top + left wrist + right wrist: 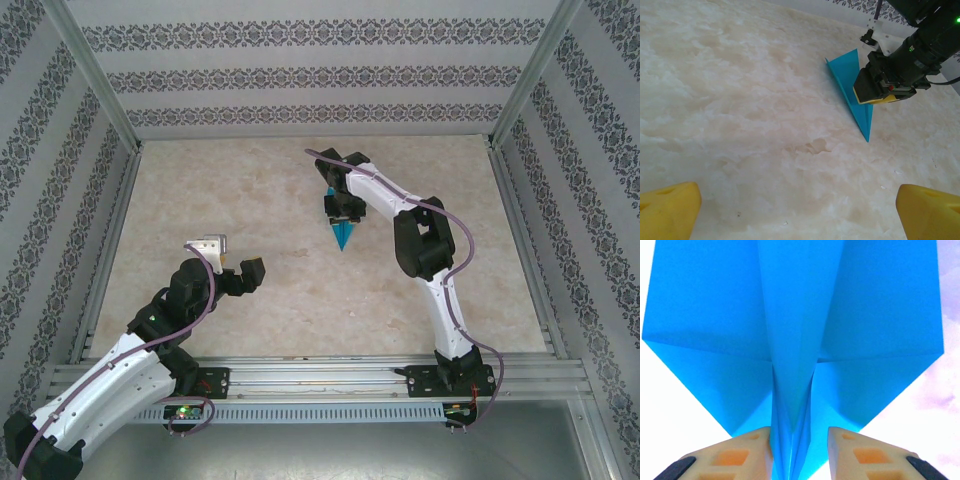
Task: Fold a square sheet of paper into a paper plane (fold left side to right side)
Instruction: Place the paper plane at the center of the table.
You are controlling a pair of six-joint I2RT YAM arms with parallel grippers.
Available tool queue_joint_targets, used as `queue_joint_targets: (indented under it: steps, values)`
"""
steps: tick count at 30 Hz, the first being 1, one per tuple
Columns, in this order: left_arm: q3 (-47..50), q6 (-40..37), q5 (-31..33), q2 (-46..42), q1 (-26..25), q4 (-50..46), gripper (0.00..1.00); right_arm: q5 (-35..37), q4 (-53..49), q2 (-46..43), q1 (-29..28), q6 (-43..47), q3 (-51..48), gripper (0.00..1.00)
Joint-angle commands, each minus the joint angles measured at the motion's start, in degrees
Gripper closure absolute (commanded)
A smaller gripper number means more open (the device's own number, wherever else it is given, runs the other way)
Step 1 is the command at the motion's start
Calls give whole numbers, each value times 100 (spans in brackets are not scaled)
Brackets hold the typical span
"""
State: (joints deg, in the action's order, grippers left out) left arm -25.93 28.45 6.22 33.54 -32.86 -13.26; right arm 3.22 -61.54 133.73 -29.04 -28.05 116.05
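L pincer (232,258): stood wide apart, empty.
R pincer (800,452): sat narrow astride paper plane (847,80) keel; couldn't tell if gripping.

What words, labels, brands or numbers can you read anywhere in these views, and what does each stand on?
No readable text anywhere.
The folded teal-blue paper plane: plain, no marks.
The pale marbled tabletop: no writing.
The patterned walls: repeating ornament, no letters.
The right claw: no legible label; any small print on its black housing is too blurred to read.
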Motion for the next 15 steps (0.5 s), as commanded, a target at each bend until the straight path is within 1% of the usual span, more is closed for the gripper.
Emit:
queue_joint_targets:
  steps: [1,8,13,15]
  values:
    - [-7,-62,81,3,104,51,0,128,-174,-302,-67,105,-3,64]
    - [34,-16,69,28,104,134,0,-20,-100,-550,-90,181,-91,56]
    - [94,36,-50,181,103,441,0,242,-152,-961,-190,396,-121,41]
    - [82,49,-41,251,99,490,0,299,-148,-1160,-208,449,-190,36]
